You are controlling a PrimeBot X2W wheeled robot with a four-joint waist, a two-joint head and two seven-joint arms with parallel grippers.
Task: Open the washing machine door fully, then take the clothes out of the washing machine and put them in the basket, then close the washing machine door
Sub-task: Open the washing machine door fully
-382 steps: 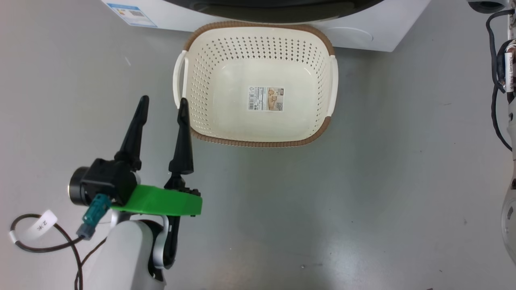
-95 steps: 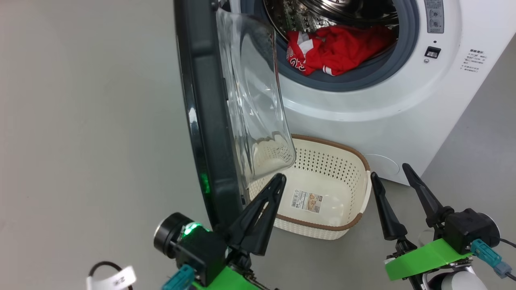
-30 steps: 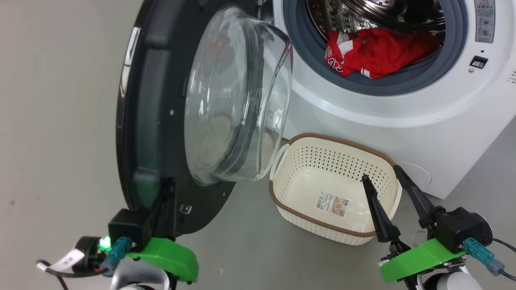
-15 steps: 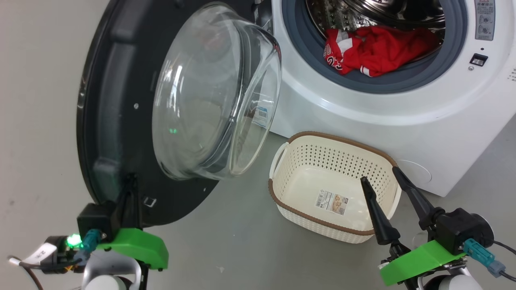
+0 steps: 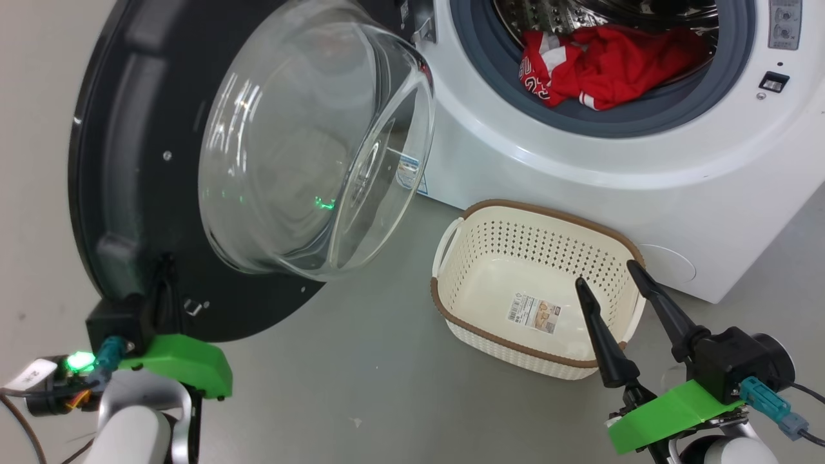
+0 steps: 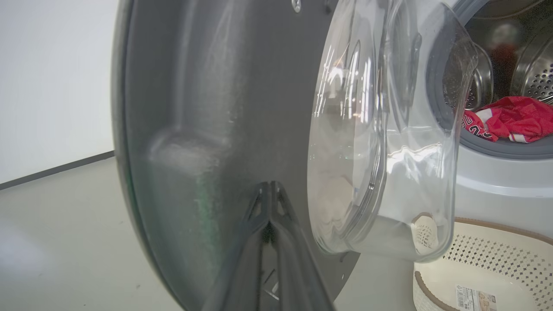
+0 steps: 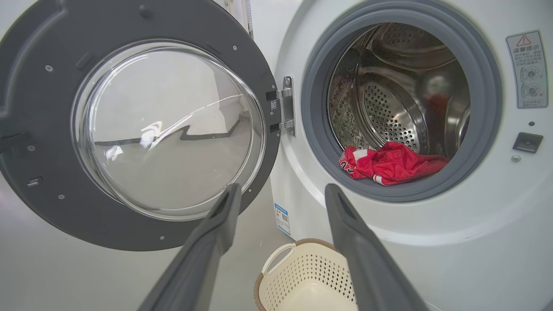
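Note:
The washing machine door (image 5: 129,161) stands swung out to the left, its glass bowl (image 5: 303,142) facing me. My left gripper (image 5: 166,270) is shut, with its tips pressed against the door's dark inner face (image 6: 194,129) low on the rim, where the left gripper (image 6: 270,188) holds nothing. The red clothes (image 5: 599,64) lie in the drum of the washing machine (image 5: 580,167). The basket (image 5: 548,212) sits on the floor below the opening, with nothing in it but its label. My right gripper (image 5: 606,274) hangs open over the basket's right rim. The right gripper (image 7: 281,190) faces the clothes (image 7: 389,164).
Grey floor (image 5: 361,386) spreads between my two arms and in front of the basket. A blue sticker (image 7: 281,218) marks the machine's lower left corner. A latch slot (image 7: 526,142) and a warning label (image 7: 527,69) sit right of the drum opening.
The door has swung further out to the left, and my shut left gripper has travelled left with it against the inner rim. The right gripper has moved sideways and opened.

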